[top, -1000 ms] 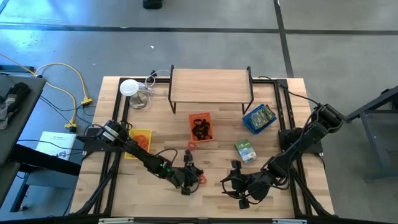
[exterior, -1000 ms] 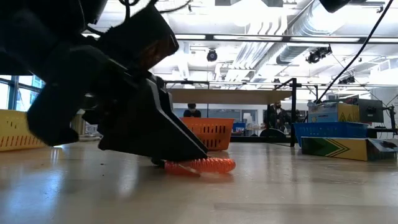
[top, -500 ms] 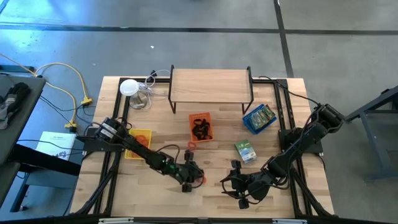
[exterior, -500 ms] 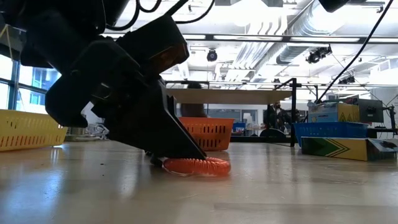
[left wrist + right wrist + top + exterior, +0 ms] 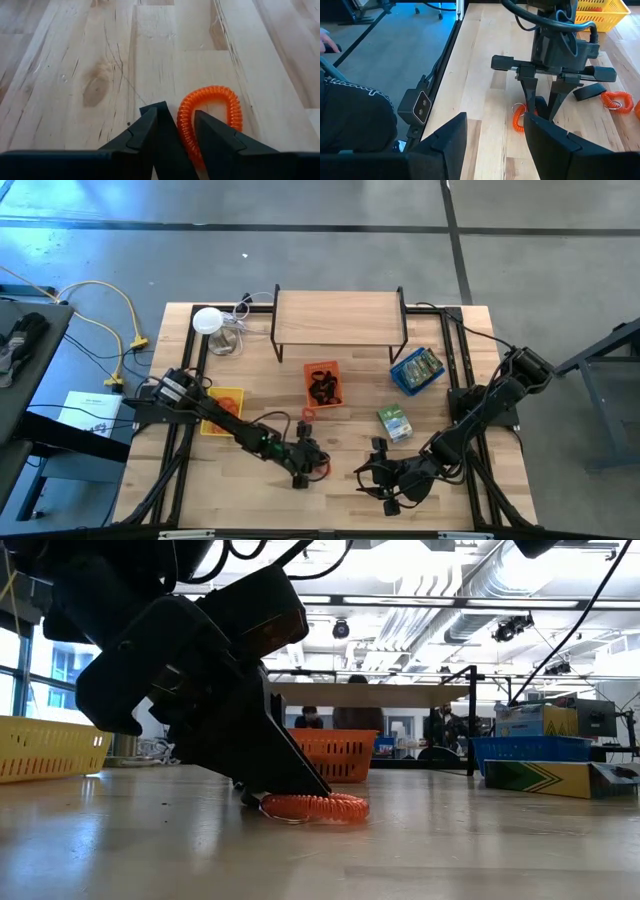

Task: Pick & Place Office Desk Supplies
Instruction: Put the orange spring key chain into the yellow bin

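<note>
Here, left gripper (image 5: 312,467) down at the table's (image 5: 250,490) front middle, fingers (image 5: 150,131) pinching one side of an orange coil (image 5: 210,120); coil strand lay between the two tips, the rest of the loop curving out beyond one finger, flat on the wood. In the low view, coil (image 5: 315,807) rested on the tabletop with the fingertips touching its near end. Right gripper (image 5: 385,480) well above the table just beside, fingers (image 5: 445,137) spread, nothing between them. Second orange coil (image 5: 615,100) lay near a black clip (image 5: 590,91), apart from both grippers. Orange tray (image 5: 322,383) stood mid-table holding black clips; another coil (image 5: 308,413) lay just before it. Yellow tray (image 5: 222,410) at left, partly under the left arm. Blue tray (image 5: 416,370) at right with green packets; one packet (image 5: 394,423) lay loose nearby. Lamp (image 5: 207,321) at the far left corner.
</note>
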Tool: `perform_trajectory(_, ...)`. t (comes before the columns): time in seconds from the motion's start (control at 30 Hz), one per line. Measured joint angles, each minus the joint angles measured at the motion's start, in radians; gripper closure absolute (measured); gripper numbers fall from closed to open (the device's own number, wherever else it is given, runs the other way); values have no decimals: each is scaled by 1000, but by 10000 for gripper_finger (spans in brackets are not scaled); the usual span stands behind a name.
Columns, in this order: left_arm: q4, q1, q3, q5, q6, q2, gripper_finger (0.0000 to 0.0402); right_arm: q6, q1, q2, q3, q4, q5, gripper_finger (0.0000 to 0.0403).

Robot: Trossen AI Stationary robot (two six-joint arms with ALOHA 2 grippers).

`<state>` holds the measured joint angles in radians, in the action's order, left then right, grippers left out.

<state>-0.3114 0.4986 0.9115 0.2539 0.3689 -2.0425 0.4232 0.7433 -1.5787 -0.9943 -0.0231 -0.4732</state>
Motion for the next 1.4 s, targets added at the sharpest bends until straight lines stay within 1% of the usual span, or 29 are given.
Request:
perform_trajectory(0.07, 11, 0, 1, -3, -7, -2, 285, 0, 0, 0, 0, 0, 0, 219)
perform_trajectory(0.13, 16, 1, 1, -3, -17, -3, 303, 0, -3, 0, 0, 3, 0, 219)
perform_trajectory(0.3, 18, 5, 2, 4, -35, -3, 380, 0, -6, 0, 0, 4, 0, 219)
perform_trajectory(0.33, 19, 5, 2, 3, -35, -3, 388, 0, -6, 0, 0, 4, 0, 219)
perform_trajectory(0.5, 11, 13, 2, 5, -110, 0, 396, 0, -6, 0, 0, 5, 0, 219)
perform_trajectory(0.6, 14, 31, -2, 15, -145, 33, 398, 1, -6, 0, 0, 5, 0, 219)
perform_trajectory(0.73, 52, 49, -3, 71, -189, 88, 399, 1, -6, 0, 0, 4, 0, 219)
perform_trajectory(1.0, 128, 60, -6, 140, -197, 155, 400, 2, -6, 0, 0, 4, 0, 219)
perform_trajectory(1.13, 173, 75, -9, 172, -185, 229, 400, 2, -6, 0, 0, 4, 0, 219)
perform_trajectory(1.23, 207, 92, -5, 179, -158, 329, 401, 2, -6, 0, 0, 3, 0, 219)
perform_trajectory(1.3, 281, 104, -5, 191, -115, 393, 401, 2, -6, 0, 0, -1, 0, 219)
perform_trajectory(1.4, 419, 132, -6, 254, -41, 496, 401, 2, -6, 0, 0, -3, 0, 219)
